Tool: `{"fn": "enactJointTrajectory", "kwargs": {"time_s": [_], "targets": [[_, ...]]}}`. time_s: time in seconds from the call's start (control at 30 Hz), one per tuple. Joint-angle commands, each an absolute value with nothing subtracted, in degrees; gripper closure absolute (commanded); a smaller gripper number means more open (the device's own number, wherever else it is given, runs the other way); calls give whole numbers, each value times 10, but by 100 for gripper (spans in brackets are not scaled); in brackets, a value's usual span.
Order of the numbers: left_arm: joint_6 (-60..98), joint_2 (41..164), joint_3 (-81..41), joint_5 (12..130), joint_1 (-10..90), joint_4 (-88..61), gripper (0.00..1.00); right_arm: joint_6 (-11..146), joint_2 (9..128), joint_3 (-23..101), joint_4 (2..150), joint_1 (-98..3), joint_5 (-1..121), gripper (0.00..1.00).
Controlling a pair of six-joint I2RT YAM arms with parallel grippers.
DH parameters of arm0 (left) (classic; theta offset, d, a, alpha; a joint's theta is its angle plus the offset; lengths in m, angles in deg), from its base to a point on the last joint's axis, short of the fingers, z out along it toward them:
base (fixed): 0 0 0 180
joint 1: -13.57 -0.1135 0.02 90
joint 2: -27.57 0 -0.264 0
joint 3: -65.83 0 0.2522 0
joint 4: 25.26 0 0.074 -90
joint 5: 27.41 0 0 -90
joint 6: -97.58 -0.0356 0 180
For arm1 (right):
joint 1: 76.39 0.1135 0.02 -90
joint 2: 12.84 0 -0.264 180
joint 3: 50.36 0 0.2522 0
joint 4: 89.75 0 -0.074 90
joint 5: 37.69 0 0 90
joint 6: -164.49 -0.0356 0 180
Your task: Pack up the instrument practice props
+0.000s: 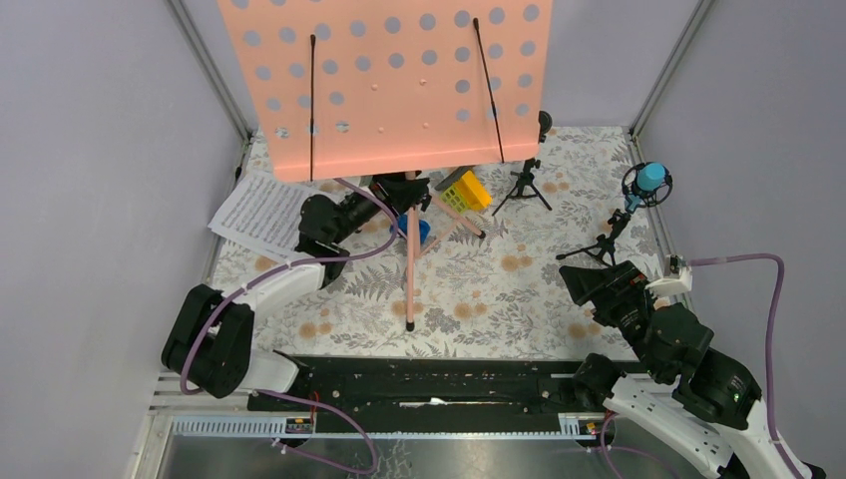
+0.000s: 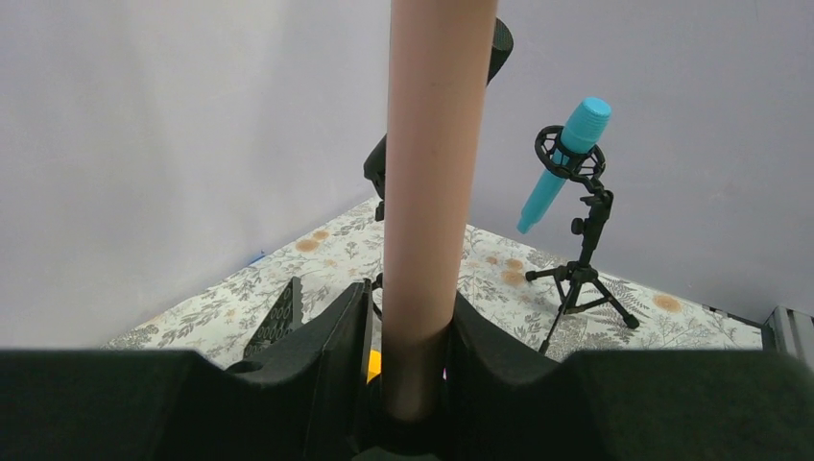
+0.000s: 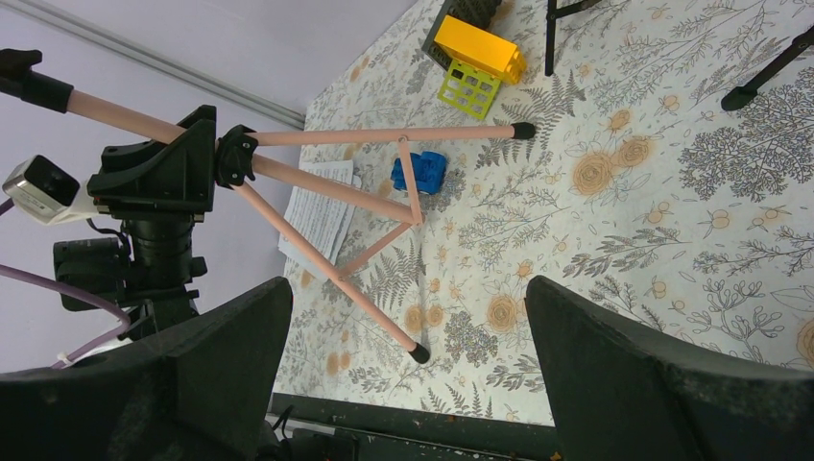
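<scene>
The left gripper sits narrow around the pole of the stand, just above the tripod hub at the centre of the top view. Its pads seem to touch the pole on both sides. The pole's long axis runs upright through the jaws, so any lift would likely go along it. The right gripper, at lower right, is wide and holds nothing. The blue mic stands just above it in frame, and this arm is the nearer one to it.

Nothing legible; print on the white sheet-music pages blurs.
</scene>
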State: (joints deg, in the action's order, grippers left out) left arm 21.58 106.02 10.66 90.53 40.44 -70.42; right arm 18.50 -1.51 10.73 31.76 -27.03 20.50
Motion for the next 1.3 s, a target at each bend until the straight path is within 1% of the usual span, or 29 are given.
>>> {"fn": "enactJointTrajectory", "kwargs": {"time_s": [0.0,0.1,0.23,0.3,0.47,0.53,0.63,0.67,0.73,0.8,0.9,0.97,1.0,1.07,1.1,1.13,1.27], "targets": [[186,1059,73,905,401,-635,65,181,-18,104,321,-270,205,2],[176,1069,49,917,400,-581,66,186,-17,102,322,-269,206,2],[177,1067,54,908,400,-576,60,188,-8,94,322,-269,205,2],[176,1065,57,903,399,-573,59,187,0,91,322,-269,205,2],[181,1062,60,909,397,-559,73,190,16,87,325,-269,205,2],[182,1059,64,912,397,-552,73,197,22,81,336,-269,208,2],[189,1057,60,916,395,-517,69,214,33,68,360,-268,217,1],[189,1056,59,919,394,-508,71,221,37,63,368,-268,218,1],[190,1056,57,923,393,-490,85,241,49,53,393,-269,222,0],[191,1057,52,927,391,-473,100,265,56,39,430,-269,225,0],[199,1057,55,930,391,-469,100,317,66,0,517,-269,235,1],[210,1056,64,941,389,-486,100,365,75,-35,597,-269,252,5],[219,1054,72,944,389,-502,100,389,80,-58,648,-269,263,8],[220,1049,84,944,389,-514,100,449,97,-100,767,-269,300,8],[218,1046,88,943,389,-513,100,478,110,-117,849,-269,327,9],[214,1044,87,941,389,-502,100,498,126,-126,890,-269,361,9],[198,1039,72,939,389,-466,100,562,217,-124,991,-269,430,9]]}}
